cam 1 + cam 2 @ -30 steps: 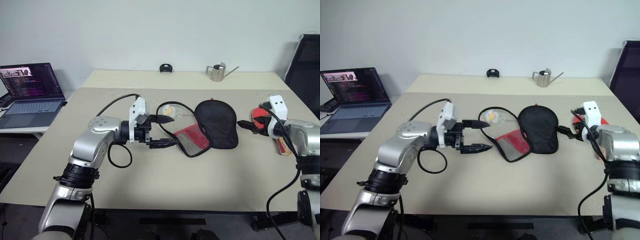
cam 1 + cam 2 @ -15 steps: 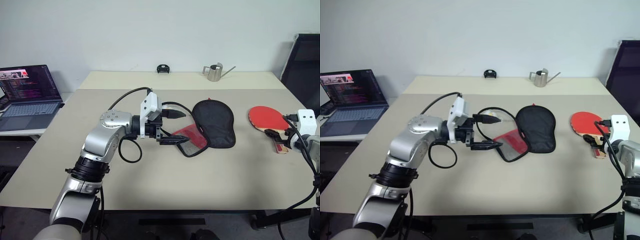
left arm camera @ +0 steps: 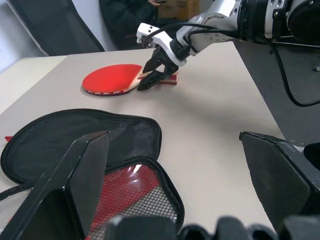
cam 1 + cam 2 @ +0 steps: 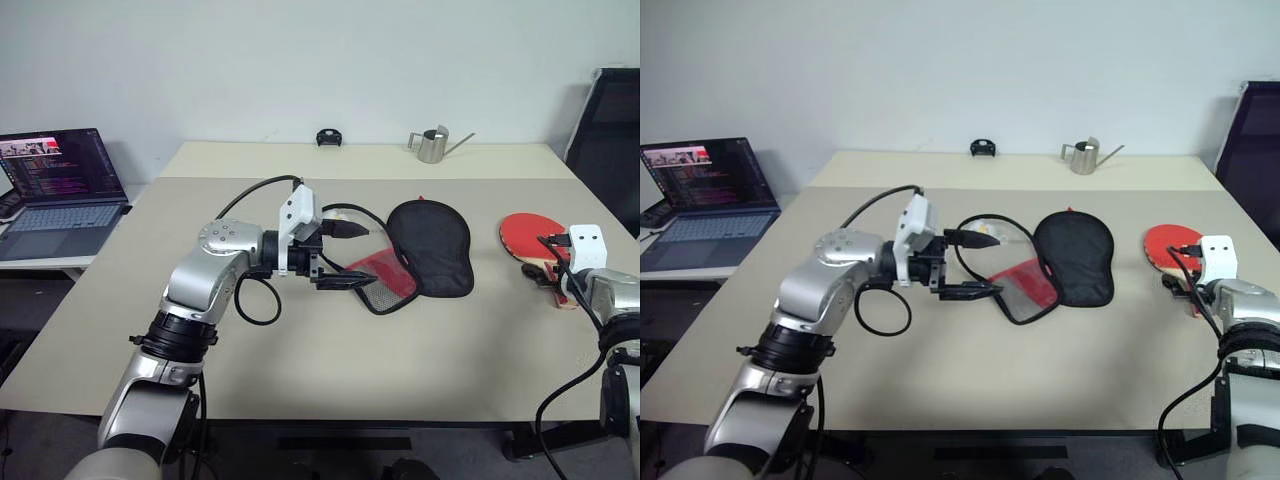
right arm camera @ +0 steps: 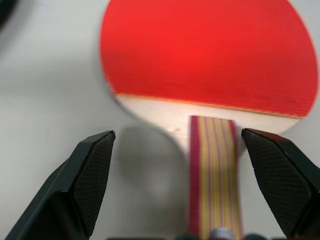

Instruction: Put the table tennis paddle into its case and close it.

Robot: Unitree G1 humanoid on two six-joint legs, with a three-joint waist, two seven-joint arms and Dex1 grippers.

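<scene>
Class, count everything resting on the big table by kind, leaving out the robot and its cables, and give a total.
Paddle: 1
Case: 1
Metal watering can: 1
Small black object at the far edge: 1
Total: 4

Table (image 4: 330, 370) centre: case (image 4: 430, 245) lying flat, flap folded open toward its left near side. Paddle (image 4: 528, 236) flat at right edge, well apart from case, handle toward near side. Small watering can (image 4: 433, 145) at far edge, right of a small clip-like object (image 4: 328, 137). Laptop (image 4: 62, 185) on separate surface, far left.
</scene>
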